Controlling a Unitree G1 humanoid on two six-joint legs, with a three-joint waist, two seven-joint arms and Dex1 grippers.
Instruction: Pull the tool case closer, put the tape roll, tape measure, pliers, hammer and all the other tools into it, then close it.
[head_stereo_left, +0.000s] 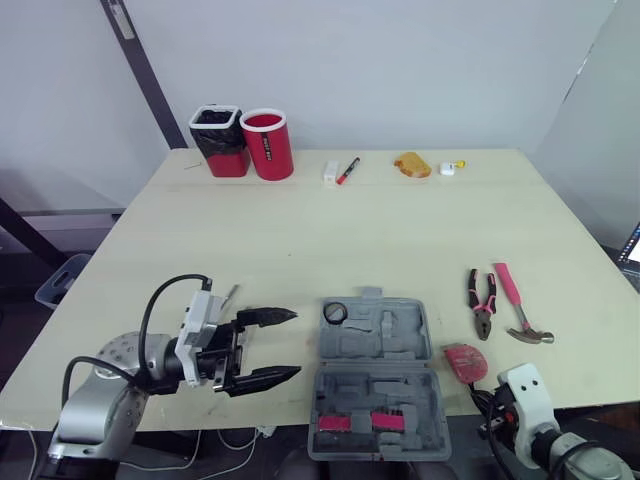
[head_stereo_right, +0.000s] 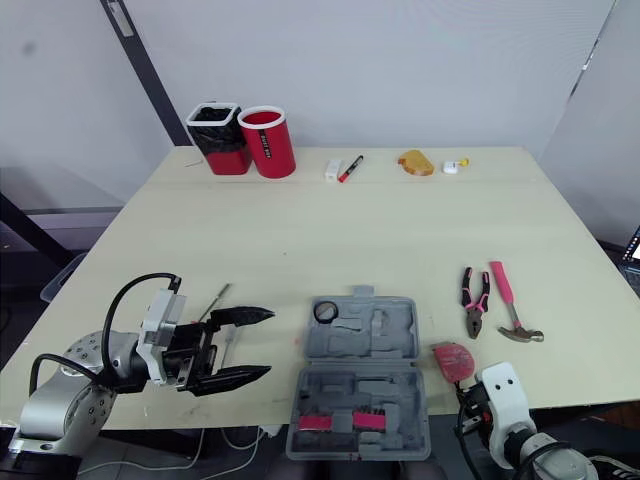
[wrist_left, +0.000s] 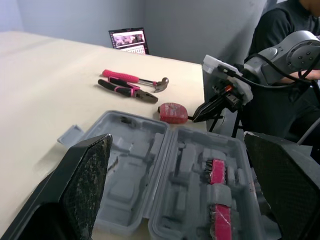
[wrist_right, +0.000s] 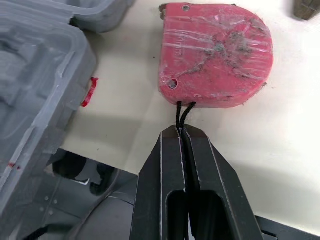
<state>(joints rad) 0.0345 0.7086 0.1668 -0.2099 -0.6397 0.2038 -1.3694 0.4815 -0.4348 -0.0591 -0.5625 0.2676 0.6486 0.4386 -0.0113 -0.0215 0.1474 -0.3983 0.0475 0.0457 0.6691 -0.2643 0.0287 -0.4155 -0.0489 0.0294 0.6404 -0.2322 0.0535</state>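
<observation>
Two black fingers of the right gripper (wrist_right: 183, 131) are pressing shut on the black cord (wrist_right: 181, 114) of the red tape measure (wrist_right: 215, 55), which is lying at the near edge of the tabletop (head_stereo_left: 400, 220), just beside the right side of the open grey tool case (head_stereo_left: 375, 380). The left gripper (head_stereo_left: 296, 344) is hovering left of the case, its fingers spread wide and holding nothing. Pliers (head_stereo_left: 482, 303) and hammer (head_stereo_left: 517, 305) are lying side by side toward the right edge, and a tape roll (head_stereo_left: 335, 313) is sitting in the case's far half.
</observation>
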